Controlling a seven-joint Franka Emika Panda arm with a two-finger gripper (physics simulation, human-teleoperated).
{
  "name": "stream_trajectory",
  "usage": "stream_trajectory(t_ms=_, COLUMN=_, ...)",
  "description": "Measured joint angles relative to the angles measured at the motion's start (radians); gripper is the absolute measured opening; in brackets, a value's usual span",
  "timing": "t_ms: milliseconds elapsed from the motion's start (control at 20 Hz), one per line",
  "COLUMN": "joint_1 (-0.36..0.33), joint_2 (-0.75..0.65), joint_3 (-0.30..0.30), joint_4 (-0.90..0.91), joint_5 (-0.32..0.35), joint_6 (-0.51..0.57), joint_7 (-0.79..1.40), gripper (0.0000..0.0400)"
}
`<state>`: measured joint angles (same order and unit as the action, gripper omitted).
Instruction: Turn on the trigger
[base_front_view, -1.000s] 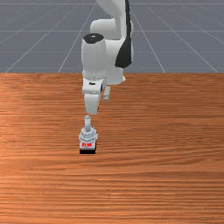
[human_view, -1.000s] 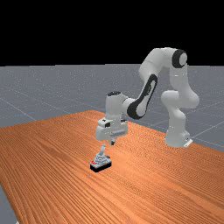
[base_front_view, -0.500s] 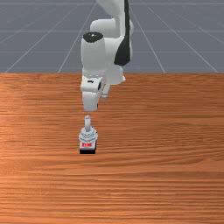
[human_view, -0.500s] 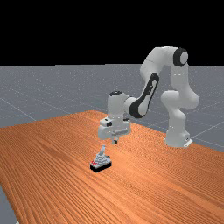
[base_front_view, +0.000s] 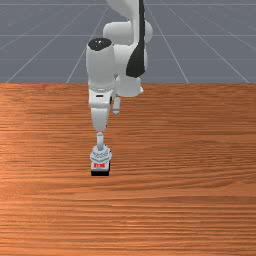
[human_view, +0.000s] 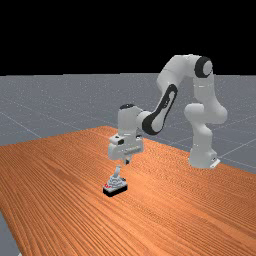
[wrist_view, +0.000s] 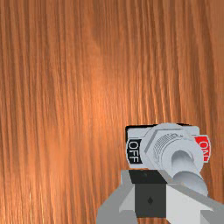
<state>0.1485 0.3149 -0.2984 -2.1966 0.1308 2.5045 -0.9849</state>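
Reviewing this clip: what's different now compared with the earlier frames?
The pincer has shifted toward the front view's left and slightly toward the far view's left. It has taken hold of nothing. The switch stayed in place on the table, its lever at the same slant.

The switch (base_front_view: 100, 162) sits on the table (base_front_view: 190, 175) — left of the front view's middle — with its lever (base_front_view: 100, 141) on top and the gripper (human_view: 127, 161) above.

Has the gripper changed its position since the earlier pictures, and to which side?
Yes. Judged against the unmoved toggle switch, the gripper has shifted toward the front view's left.
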Motion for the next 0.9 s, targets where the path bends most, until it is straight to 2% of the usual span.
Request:
stream_trajectory(t_ms=550, joint_1=-0.006, joint_2=0.098, joint_3=0.007, joint_4=0.164, joint_5=0.02, joint_6=-0.081, joint_7=0.047, gripper=0.0)
stream_trajectory(t_ms=650, joint_1=0.006, joint_2=0.067, joint_3=-0.004, joint_4=0.109, joint_5=0.021, joint_6=-0.045, joint_7=0.085, gripper=0.0)
stream_trajectory(t_ms=700, joint_1=0.003, joint_2=0.063, joint_3=-0.003, joint_4=0.114, joint_5=0.004, joint_6=-0.092, joint_7=0.057, gripper=0.0)
stream_trajectory(t_ms=750, joint_1=0.006, joint_2=0.046, joint_3=-0.007, joint_4=0.089, joint_5=-0.003, joint_6=-0.092, joint_7=0.06, gripper=0.0)
stream_trajectory(t_ms=900, joint_1=0.009, joint_2=0.008, joint_3=-0.011, joint_4=0.024, joint_5=-0.006, joint_6=-0.039, joint_7=0.058, gripper=0.0)
